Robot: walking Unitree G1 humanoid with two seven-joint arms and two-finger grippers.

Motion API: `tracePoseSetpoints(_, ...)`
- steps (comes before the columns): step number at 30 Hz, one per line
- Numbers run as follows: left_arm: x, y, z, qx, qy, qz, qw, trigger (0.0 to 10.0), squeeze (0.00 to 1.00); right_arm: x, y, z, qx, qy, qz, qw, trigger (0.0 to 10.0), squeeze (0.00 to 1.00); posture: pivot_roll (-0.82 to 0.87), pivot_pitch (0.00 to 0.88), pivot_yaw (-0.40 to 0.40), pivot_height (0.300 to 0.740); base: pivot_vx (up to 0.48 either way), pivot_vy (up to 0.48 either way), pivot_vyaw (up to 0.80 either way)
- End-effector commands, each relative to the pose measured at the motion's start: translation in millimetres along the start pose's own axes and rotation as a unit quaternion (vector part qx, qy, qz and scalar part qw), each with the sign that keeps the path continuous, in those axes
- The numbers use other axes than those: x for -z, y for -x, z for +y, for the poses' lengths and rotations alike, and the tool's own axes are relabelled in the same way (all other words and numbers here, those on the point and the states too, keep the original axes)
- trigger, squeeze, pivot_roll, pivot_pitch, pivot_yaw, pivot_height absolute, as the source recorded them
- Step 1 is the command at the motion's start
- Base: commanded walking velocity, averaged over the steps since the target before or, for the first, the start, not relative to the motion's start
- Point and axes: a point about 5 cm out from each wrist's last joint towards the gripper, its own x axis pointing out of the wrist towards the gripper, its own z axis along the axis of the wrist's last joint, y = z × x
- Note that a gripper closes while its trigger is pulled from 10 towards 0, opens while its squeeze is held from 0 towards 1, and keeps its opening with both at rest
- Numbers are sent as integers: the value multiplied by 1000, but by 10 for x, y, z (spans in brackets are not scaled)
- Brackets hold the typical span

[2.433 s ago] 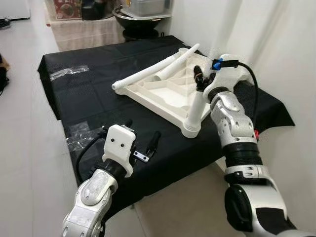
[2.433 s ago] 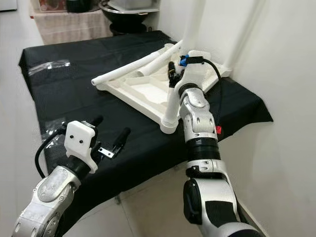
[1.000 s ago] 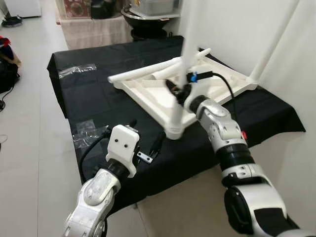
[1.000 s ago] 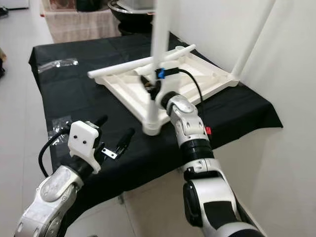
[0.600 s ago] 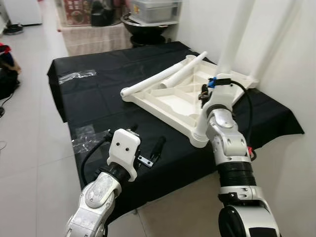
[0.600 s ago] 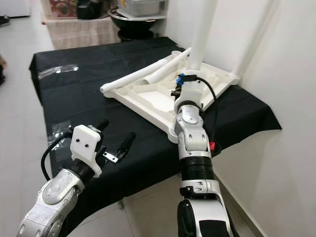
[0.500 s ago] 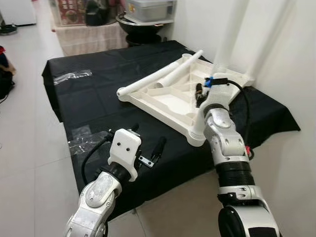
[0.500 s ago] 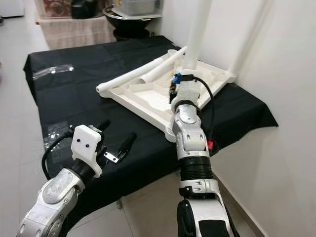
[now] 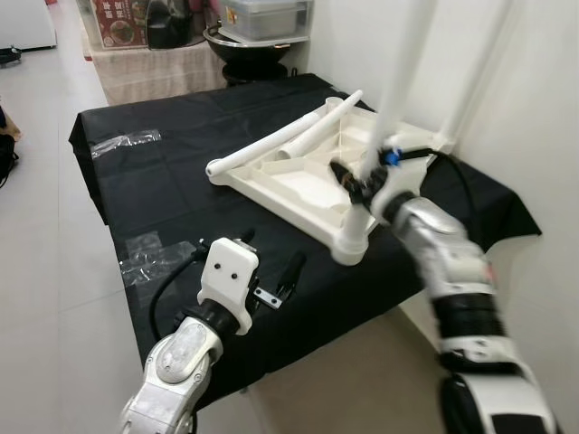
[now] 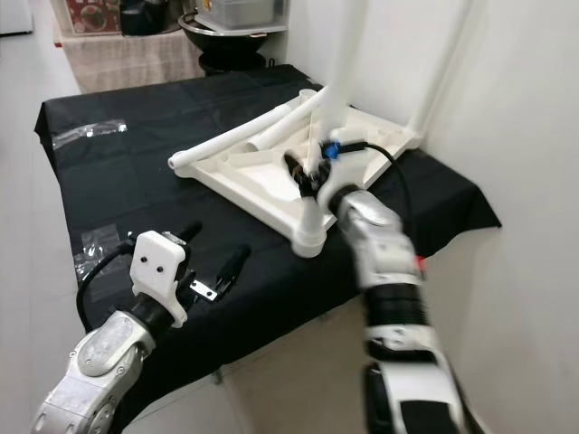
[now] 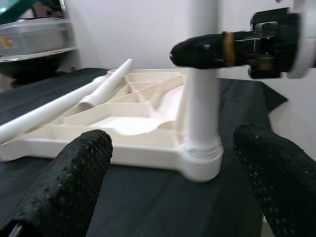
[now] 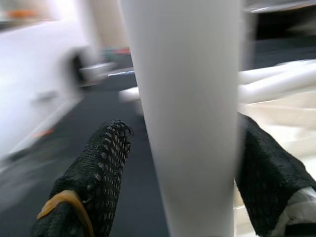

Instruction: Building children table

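Right gripper point(image 9: 355, 183) jaws straddle the upright white leg point(image 9: 389, 99); in the right wrist view a finger point(image 12: 94, 168) sits on each side of it. Contact looks close, but I can't tell if it's clamped. That leg stands in the near corner socket point(image 9: 349, 244) just below the jaws. Left gripper point(image 9: 271, 271) jaws spread, empty, hovering over the black cloth point(image 9: 154, 181) short of that corner.

Step, my read: seating or twisting this leg home. Next: keep it vertical, press or turn until flush.

Tabletop point(image 9: 298, 181): white plastic, upside down, ribbed underside showing. A second leg stands at its right corner; two loose legs point(image 9: 271, 143) lie across the far edge.
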Motion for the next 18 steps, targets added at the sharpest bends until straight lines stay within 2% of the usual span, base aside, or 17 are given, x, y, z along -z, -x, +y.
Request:
tracePoseSetpoints(1, 4, 7, -28, 7, -3, 0, 1000, 10000, 0, 3, -40, 176, -99, -22, -2, 995, 10000, 0, 17, 0, -72, 740, 0, 0, 0)
tracePoseSetpoints(2, 8, 9, -28, 7, -3, 0, 1000, 10000, 0, -15, -23, 210, -139, -12, -3, 990, 10000, 0, 20, 0, -69, 740, 0, 0, 0)
tracePoseSetpoints(3, 8, 9, -28, 7, -3, 0, 1000, 10000, 0, -15, -23, 210, -139, -12, -3, 990, 10000, 0, 20, 0, -69, 740, 0, 0, 0)
tracePoseSetpoints(4, 5, 10, -29, 7, -1, 0, 1000, 10000, 0, -29, -38, 234, -167, -1, 1, 986, 10000, 0, 21, 0, -73, 740, 0, 0, 0)
tracePoseSetpoints(6, -5, 9, -33, 7, 0, -2, 1000, 10000, 0, -108, -151, 253, -177, 1, -14, 984, 10000, 0, 25, 8, -78, 740, 0, 0, 0)
tracePoseSetpoints(7, -5, 9, -33, 7, 0, -2, 1000, 10000, 0, -108, -151, 253, -177, 1, -14, 984, 10000, 0, 25, 8, -78, 740, 0, 0, 0)
tracePoseSetpoints(13, -16, 18, -70, 11, 5, -2, 1000, 10000, 0, -153, -511, 362, -157, 17, -30, 987, 10000, 0, 40, 14, -88, 740, 0, 0, 0)
tracePoseSetpoints(15, -19, 20, -69, 10, 5, -2, 1000, 10000, 0, -145, -562, 384, -149, 21, -28, 988, 10000, 0, 40, 14, -88, 740, 0, 0, 0)
tracePoseSetpoints(16, -19, 24, -59, 8, 4, -2, 1000, 10000, 0, -108, -620, 422, -144, 24, -19, 989, 9412, 0, 42, 17, -90, 740, 0, 0, 0)
tracePoseSetpoints(17, -19, 24, -59, 8, 4, -2, 1000, 10000, 0, -108, -620, 422, -144, 24, -19, 989, 9412, 0, 42, 17, -90, 740, 0, 0, 0)
tracePoseSetpoints(18, -20, 28, -55, 6, 4, -2, 1000, 10000, 0, -77, -649, 453, -145, 27, -14, 989, 0, 0, 42, 16, -95, 740, 0, 0, 0)
